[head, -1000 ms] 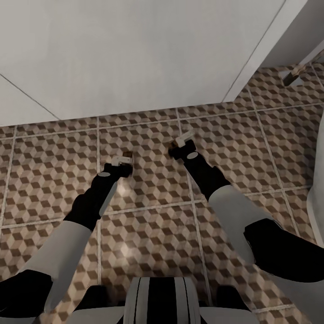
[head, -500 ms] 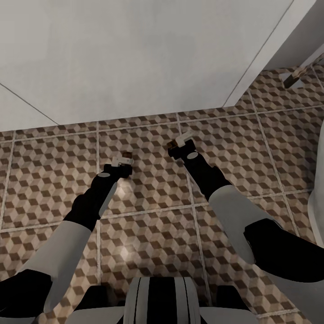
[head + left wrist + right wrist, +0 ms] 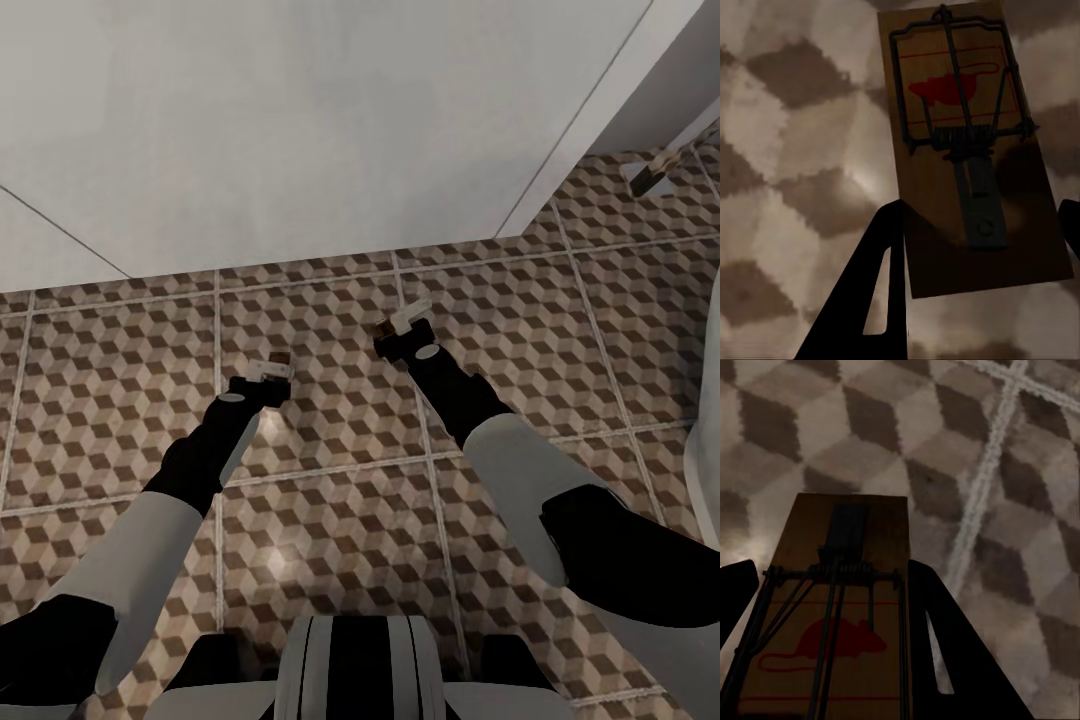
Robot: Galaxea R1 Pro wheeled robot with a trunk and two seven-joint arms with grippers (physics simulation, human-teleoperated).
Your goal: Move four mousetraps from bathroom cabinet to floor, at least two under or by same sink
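Note:
Two mousetraps, brown wooden boards with dark wire and a red mouse print, hang just over the bathroom floor (image 3: pixel 330 450) with its cube-pattern tiles. My left gripper (image 3: pixel 272 368) is shut on the near end of one mousetrap (image 3: pixel 960 142), which shows as a small brown tip (image 3: pixel 281 356) in the head view. Its dark fingers (image 3: pixel 881 292) press the board's two long edges. My right gripper (image 3: pixel 402 322) is shut on the other mousetrap (image 3: pixel 844 607), seen as a brown tip (image 3: pixel 382 327) in the head view. The cabinet is out of view.
A white wall (image 3: pixel 300 130) runs across the far side, with a corner at the right. A rounded white fixture (image 3: pixel 708 420) stands at the right edge. A small white and brown object (image 3: pixel 652 172) lies on the tiles at the far right.
My left gripper has dropped a little and drawn back toward me with its trap. The right arm has hardly moved. The head view shifted slightly a second ago.

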